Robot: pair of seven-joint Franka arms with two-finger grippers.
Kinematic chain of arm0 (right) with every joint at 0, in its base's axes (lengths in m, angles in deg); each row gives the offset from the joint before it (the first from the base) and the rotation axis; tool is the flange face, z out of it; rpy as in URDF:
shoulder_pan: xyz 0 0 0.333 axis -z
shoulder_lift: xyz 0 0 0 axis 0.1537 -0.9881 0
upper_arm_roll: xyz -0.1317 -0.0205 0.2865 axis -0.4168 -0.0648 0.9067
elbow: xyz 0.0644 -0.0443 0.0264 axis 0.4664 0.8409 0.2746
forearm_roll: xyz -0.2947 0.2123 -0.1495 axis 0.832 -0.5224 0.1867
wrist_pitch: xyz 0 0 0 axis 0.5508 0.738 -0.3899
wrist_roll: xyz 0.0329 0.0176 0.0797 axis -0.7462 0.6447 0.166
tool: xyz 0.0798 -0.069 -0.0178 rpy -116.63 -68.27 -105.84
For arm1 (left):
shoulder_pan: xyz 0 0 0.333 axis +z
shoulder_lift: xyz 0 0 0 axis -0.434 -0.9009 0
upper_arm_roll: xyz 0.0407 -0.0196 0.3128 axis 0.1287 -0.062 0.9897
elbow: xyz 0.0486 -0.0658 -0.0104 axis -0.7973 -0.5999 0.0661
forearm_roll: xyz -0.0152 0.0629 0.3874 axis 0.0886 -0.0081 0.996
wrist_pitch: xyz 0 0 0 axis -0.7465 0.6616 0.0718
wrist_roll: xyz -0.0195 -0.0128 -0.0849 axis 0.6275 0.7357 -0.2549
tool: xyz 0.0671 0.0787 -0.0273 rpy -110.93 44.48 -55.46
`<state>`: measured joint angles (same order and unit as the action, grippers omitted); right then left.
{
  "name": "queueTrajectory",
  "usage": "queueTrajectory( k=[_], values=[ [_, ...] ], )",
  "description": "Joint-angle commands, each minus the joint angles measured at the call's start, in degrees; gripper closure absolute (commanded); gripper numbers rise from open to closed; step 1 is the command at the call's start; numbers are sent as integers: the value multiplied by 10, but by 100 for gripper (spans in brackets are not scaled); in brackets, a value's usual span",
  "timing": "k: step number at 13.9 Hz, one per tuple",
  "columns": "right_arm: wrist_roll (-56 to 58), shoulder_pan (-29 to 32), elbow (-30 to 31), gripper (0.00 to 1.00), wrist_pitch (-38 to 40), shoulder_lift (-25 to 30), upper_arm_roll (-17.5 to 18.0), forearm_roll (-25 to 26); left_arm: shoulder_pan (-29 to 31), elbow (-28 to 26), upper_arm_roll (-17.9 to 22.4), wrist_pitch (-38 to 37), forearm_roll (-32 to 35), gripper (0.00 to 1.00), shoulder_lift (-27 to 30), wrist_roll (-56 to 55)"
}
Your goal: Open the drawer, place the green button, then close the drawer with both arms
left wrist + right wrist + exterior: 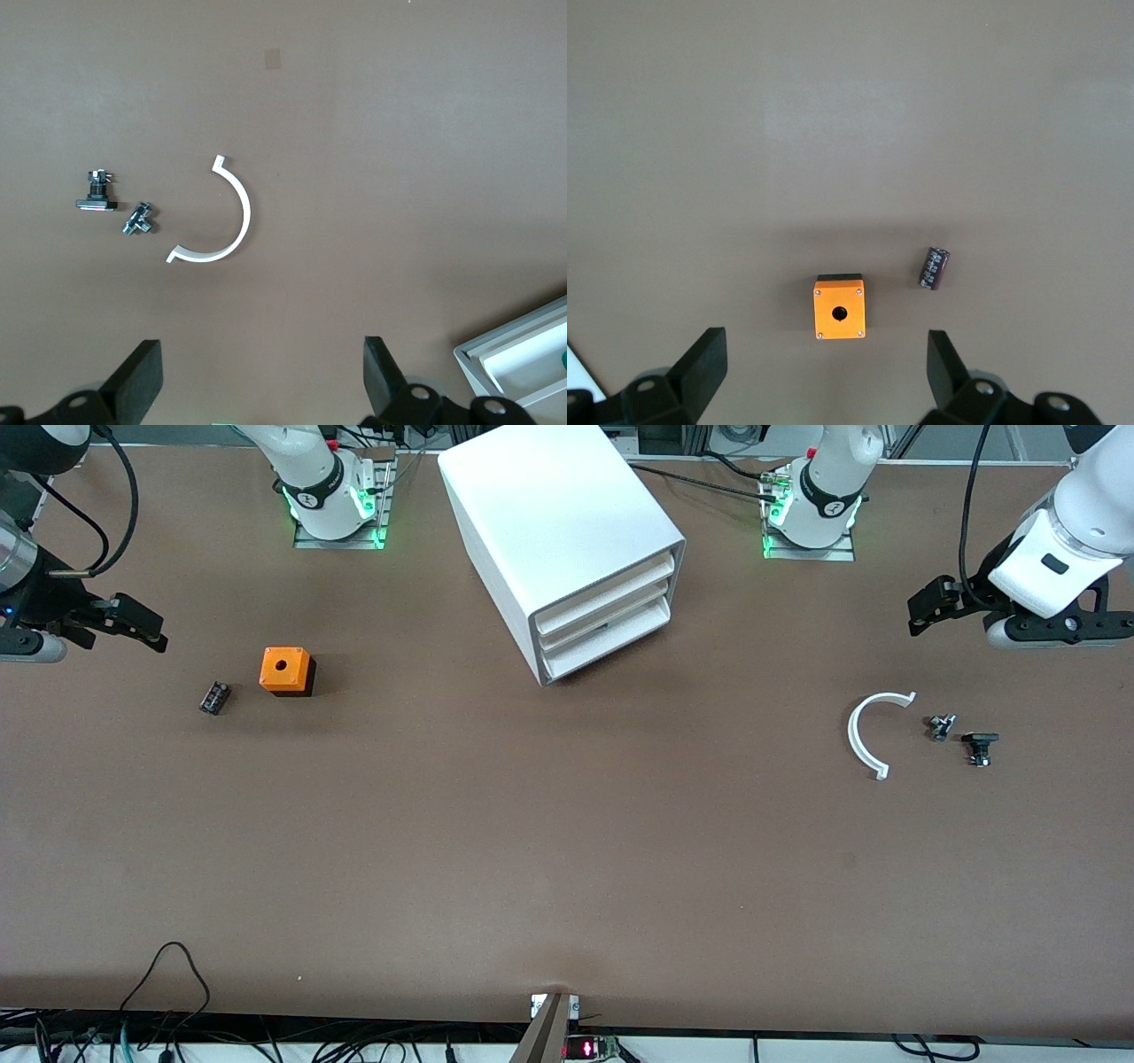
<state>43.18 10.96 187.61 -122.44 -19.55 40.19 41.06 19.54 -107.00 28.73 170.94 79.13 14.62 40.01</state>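
Both black two-finger pincers hang spread and empty – left pincer (926, 611) and right pincer (142, 627) over opposite desk ends – leaving clear the shut bottom drawer (611, 638) of the white cabinet (558, 531); no green-capped button is identifiable.

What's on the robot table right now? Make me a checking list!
Surface: brown table.
Job's things: white cabinet; bottom drawer pushed in; green speck at the drawer fronts, too small to tell what it is.
Clutter: orange cube and black part toward the right arm's end; white arc and two metal parts toward the left arm's end.
Grippers: left pincer open, empty, over the table; right pincer open, empty, over the table by the cube.
Cables: black cables at the table's near edge.
Surroundings: arm bases with green lights.
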Motion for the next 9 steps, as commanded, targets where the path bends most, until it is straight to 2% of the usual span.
queueTrajectory(
  k=[1, 9],
  values=[
    [3, 0, -10, 0, 3, -3, 1, 1, 3, 23, -3, -25, 9, 0, -13, 6],
    [3, 0, -11, 0, 0, -4, 0, 2, 10, 23, -4, -25, 6, 0, -14, 7]
  ],
)
